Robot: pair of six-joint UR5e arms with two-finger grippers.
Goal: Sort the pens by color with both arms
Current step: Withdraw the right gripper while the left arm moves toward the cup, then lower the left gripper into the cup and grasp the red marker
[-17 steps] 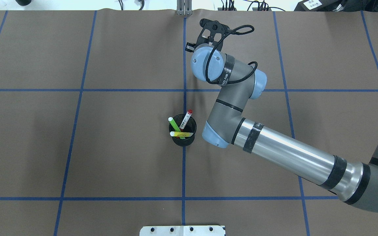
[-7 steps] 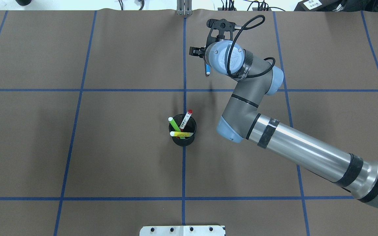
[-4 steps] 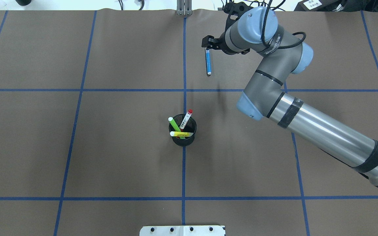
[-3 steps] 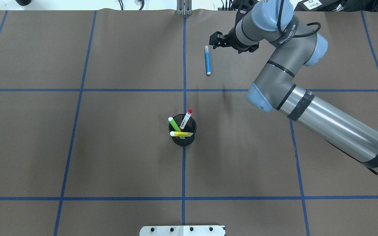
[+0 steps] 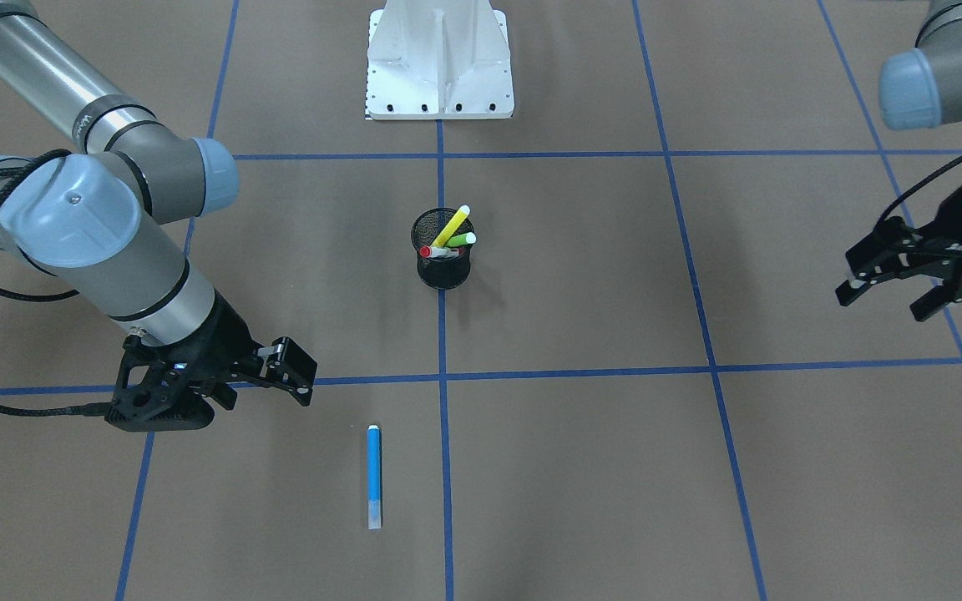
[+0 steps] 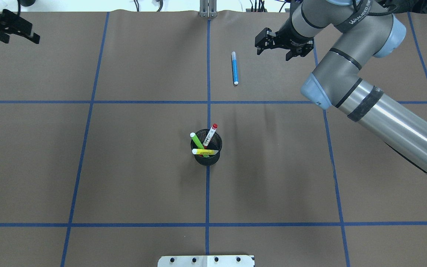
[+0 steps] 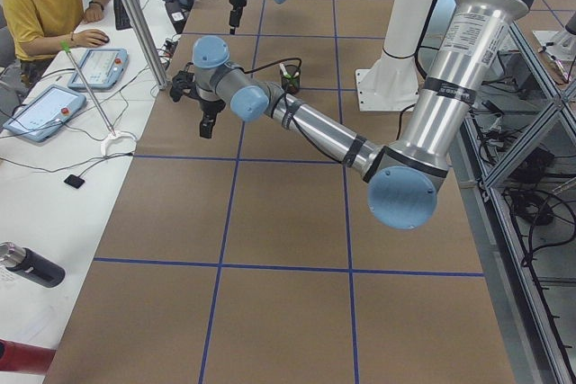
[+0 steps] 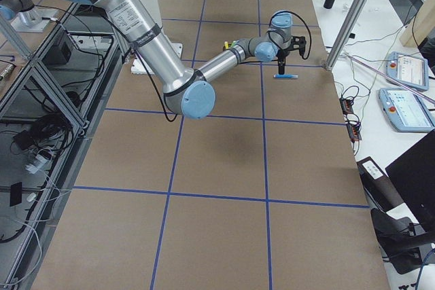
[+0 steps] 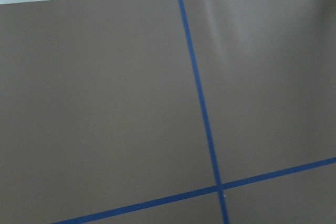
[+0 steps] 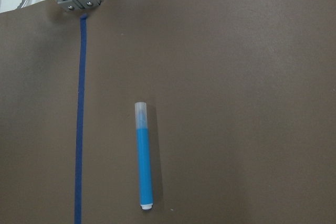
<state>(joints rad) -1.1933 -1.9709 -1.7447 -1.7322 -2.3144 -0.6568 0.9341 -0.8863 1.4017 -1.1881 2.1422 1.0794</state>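
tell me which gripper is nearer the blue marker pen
Right. The right gripper sits just beside the slim blue marker pen; the left gripper is far across the table.

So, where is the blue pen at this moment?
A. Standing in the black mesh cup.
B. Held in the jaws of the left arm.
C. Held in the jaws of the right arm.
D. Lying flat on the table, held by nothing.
D: the blue pen lies flat on the table, clear of the right arm, whose jaws stand open and empty.

Bare mat [image 6: 143,66] rings the blue pen [image 6: 234,68]; right pincer [image 6: 273,55] hangs near, mesh cup [image 6: 207,160] well apart.
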